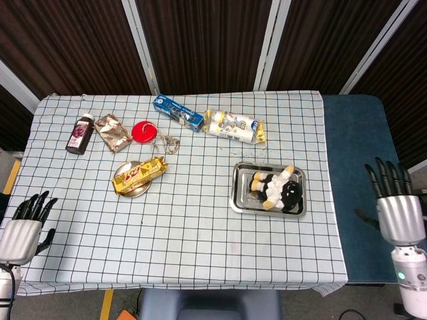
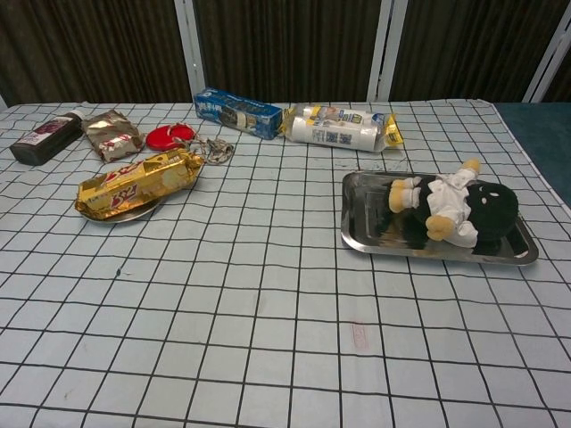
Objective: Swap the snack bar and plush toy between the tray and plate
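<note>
A black and white plush toy (image 1: 276, 189) (image 2: 453, 212) lies on its back in the steel tray (image 1: 241, 200) (image 2: 366, 234) at the right of the table. The gold-wrapped snack bar (image 1: 139, 174) (image 2: 138, 183) rests across the small round plate (image 1: 130, 189) (image 2: 125, 215) at the left. My right hand (image 1: 397, 209) hangs off the table's right edge over blue cloth, fingers spread, holding nothing. My left hand (image 1: 23, 229) sits over the front left corner, fingers apart and empty. Neither hand shows in the chest view.
Along the back lie a dark bottle (image 1: 80, 134), a crinkled brown packet (image 1: 112, 131), a red disc with a cord (image 1: 143, 131), a blue box (image 1: 177, 112) and a white and yellow packet (image 1: 233, 126). Blue cloth (image 1: 360, 180) flanks the table's right side.
</note>
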You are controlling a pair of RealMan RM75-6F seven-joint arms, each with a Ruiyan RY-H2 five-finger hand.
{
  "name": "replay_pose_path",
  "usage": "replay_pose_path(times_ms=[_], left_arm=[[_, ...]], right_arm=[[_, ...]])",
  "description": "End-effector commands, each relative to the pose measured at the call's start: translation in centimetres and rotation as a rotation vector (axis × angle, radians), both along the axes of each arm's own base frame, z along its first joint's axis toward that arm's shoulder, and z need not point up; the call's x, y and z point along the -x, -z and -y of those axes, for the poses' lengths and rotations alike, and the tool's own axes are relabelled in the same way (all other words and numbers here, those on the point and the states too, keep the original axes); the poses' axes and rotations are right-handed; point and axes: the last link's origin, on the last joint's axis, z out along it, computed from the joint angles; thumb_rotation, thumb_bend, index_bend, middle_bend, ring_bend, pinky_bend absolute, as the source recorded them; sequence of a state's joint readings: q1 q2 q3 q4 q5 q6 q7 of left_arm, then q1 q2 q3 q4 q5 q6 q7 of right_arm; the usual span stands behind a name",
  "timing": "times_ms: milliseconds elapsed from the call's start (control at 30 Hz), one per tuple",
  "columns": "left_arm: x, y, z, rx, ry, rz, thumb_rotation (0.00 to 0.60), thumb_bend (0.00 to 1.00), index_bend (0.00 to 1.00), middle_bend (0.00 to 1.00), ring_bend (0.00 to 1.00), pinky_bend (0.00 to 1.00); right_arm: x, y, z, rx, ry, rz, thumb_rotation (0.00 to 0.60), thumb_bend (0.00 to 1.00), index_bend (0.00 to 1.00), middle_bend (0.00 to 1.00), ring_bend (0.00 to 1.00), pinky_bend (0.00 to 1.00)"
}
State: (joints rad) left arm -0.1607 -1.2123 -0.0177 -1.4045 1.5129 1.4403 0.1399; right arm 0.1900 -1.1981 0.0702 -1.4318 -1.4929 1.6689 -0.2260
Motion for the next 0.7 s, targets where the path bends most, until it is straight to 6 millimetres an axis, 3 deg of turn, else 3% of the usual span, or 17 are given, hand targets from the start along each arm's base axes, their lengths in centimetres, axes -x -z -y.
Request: replay_pose_path(times_ms=[33,367,700], left_arm=[[-0.2,0.0,0.2,0.005,0.009,-0.005,0.6,0.44,0.11,0.0,0.0,0.15],[-0.4,-0.1,0.1,-0.004,0.02,-0.008,0.6,0.44,0.11,0.0,0.0,0.15],[0.4,0.0,-0.2,0.005,-0.022,-0.003,0.6,0.44,0.11,0.0,0.0,0.15]], right_arm=[[2.4,-1.2,-1.6,0.057,0.115,-0.021,0.6,0.05,0.0,0.0,0.0,0.0],[4.1,-0.1,-2.1,-0.044,0.251,-0.001,0.6,0.05,0.0,0.0,0.0,0.0],[4.7,1.0,-1.7,-0.092,0.214,-0.013,0.6,0.05,0.0,0.0,0.0,0.0]])
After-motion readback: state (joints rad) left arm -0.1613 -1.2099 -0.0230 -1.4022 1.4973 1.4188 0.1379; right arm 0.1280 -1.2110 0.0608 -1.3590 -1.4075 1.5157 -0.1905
